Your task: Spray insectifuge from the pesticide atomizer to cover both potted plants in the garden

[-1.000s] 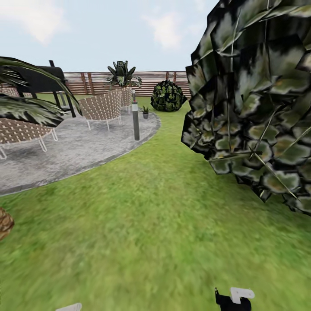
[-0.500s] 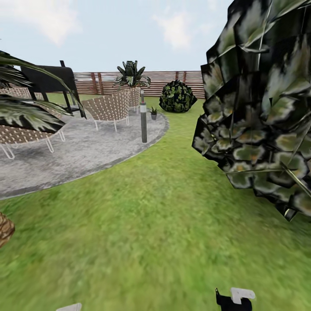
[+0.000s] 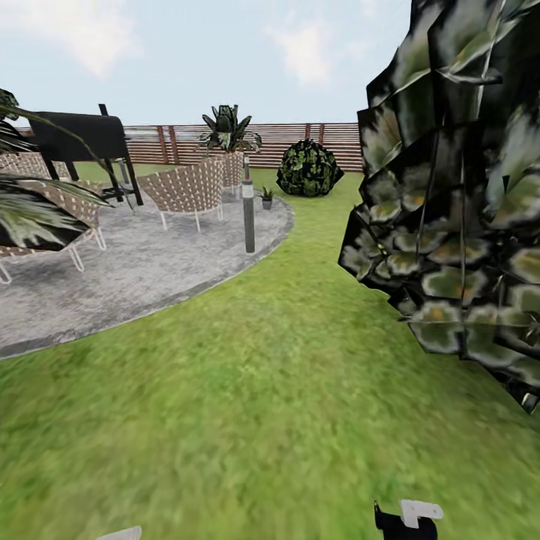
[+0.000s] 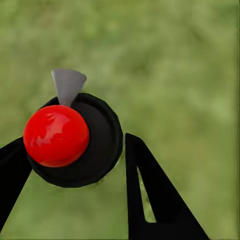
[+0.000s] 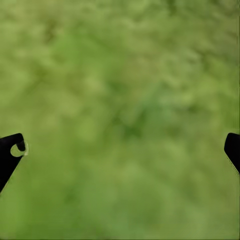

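Note:
In the left wrist view my left gripper (image 4: 75, 141) is shut on the pesticide atomizer (image 4: 95, 145), a round black bottle with a glossy red ball and a grey nozzle, held over blurred grass. My right gripper (image 5: 121, 147) is open over bare grass, its fingertips (image 5: 10, 152) far apart. Its white-tipped end also pokes in at the head view's lower edge (image 3: 409, 519). One of the potted plants (image 3: 266, 196), small and in a grey pot, stands far ahead at the paved circle's rim.
A big dark leafy bush (image 3: 457, 195) crowds the right side close by. To the left lie a grey paved circle (image 3: 142, 270) with woven chairs (image 3: 187, 189), a post light (image 3: 248, 210) and a black grill (image 3: 82, 139). A round bush (image 3: 309, 169) and a fence (image 3: 300, 139) stand behind.
The whole view has shifted: the camera turned a little and moved forward, so the near bush looms larger and the palm trunk at lower left has left the view. Both grippers look unchanged.

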Robot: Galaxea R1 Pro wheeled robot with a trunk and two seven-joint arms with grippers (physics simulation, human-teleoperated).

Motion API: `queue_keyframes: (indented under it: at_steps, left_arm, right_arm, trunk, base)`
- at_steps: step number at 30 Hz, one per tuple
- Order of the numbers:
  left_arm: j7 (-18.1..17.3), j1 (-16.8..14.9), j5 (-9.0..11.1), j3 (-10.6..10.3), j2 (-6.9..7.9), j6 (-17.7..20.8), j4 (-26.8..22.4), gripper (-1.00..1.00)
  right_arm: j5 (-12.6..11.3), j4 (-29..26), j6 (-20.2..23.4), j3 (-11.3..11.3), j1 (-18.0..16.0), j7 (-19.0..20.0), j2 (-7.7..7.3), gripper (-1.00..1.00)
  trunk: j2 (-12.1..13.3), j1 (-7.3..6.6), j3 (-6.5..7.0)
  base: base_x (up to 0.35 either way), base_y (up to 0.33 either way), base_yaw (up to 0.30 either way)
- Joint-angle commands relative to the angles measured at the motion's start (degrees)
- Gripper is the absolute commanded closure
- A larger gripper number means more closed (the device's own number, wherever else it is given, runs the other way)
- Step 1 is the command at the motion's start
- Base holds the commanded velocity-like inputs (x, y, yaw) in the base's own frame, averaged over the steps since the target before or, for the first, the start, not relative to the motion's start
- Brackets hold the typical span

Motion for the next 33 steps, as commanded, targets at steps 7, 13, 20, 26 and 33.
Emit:
queue_keyframes:
  at_steps: [7,13,20,26,33]
  left_arm:
    - [-0.03,-0.03,0.16,0.1,0.0,-0.21,0.05,1.0]
    - [0.0,-0.04,0.16,0.1,0.0,-0.21,0.05,1.0]
    - [0.0,-0.04,0.16,0.1,0.0,-0.21,0.05,1.0]
    - [-0.03,-0.04,0.16,0.1,0.0,-0.21,0.05,1.0]
    - [-0.01,-0.03,0.16,0.1,0.0,-0.21,0.05,1.0]
  right_arm:
    - [-0.52,0.03,-0.16,0.48,-0.03,-0.1,0.01,-1.0]
    - [-0.52,0.03,-0.16,0.48,-0.03,-0.1,0.09,-1.0]
    - [-0.6,0.03,-0.16,0.48,-0.03,-0.1,0.1,-1.0]
    - [-0.6,0.03,-0.1,0.48,-0.03,-0.1,0.09,-1.0]
    - [-0.6,0.03,-0.08,0.48,-0.03,-0.1,0.07,-1.0]
  trunk:
    - [-0.02,0.02,-0.05]
    - [-0.02,0.02,-0.05]
    - [-0.02,0.02,-0.05]
    - [-0.02,0.02,-0.05]
    - [-0.02,0.02,-0.05]
  base:
    - [0.339,0.0,0.0]
    - [0.339,0.0,0.0]
    - [0.34,0.0,0.0]
    - [0.34,0.0,0.028]
    - [0.339,0.0,0.151]
